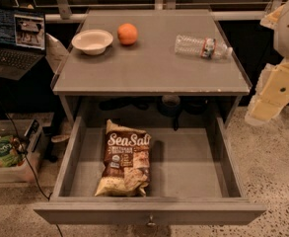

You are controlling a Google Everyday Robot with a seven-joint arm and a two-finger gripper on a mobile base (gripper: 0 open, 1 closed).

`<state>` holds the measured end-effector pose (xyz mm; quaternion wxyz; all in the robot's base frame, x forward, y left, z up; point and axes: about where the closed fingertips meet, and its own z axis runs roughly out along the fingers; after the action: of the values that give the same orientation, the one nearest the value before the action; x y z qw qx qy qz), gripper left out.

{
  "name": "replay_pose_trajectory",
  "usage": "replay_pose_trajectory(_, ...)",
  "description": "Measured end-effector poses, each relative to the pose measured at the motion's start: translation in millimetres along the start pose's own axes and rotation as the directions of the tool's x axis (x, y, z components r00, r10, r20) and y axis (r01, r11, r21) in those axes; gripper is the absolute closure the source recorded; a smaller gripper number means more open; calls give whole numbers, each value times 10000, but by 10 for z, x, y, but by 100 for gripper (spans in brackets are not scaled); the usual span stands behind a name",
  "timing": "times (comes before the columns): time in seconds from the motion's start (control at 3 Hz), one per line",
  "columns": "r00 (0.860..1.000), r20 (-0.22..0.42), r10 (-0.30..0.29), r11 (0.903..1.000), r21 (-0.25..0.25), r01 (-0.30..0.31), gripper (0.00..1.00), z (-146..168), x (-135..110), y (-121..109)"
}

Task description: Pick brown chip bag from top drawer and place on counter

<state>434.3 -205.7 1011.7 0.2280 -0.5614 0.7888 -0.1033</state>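
Note:
The brown chip bag [125, 158] lies flat in the left half of the open top drawer [188, 164], its "Sea Salt" lettering facing up and its pale bottom edge towards the drawer front. The drawer is pulled fully out, with its small knob [150, 220] on the front panel. The counter [154, 63] is the grey top above it. My gripper [263, 108] hangs at the right edge of the view, beside the counter's right front corner, well apart from the bag and above floor level.
On the counter stand a white bowl [92, 41] at back left, an orange [127, 33] beside it, and a clear plastic bottle [201, 47] lying at back right. A laptop [16, 38] sits to the left. A bin with a green packet [3, 149] is on the floor at left.

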Motion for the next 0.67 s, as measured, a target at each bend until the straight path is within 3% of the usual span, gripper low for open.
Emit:
replay_pose_trajectory(0.33,10000,0,-3,10000,0,3,0,0,-1,0)
replay_pose_trajectory(0.67,9983,-17,-588,9982,-137,587,0,66,-148,61)
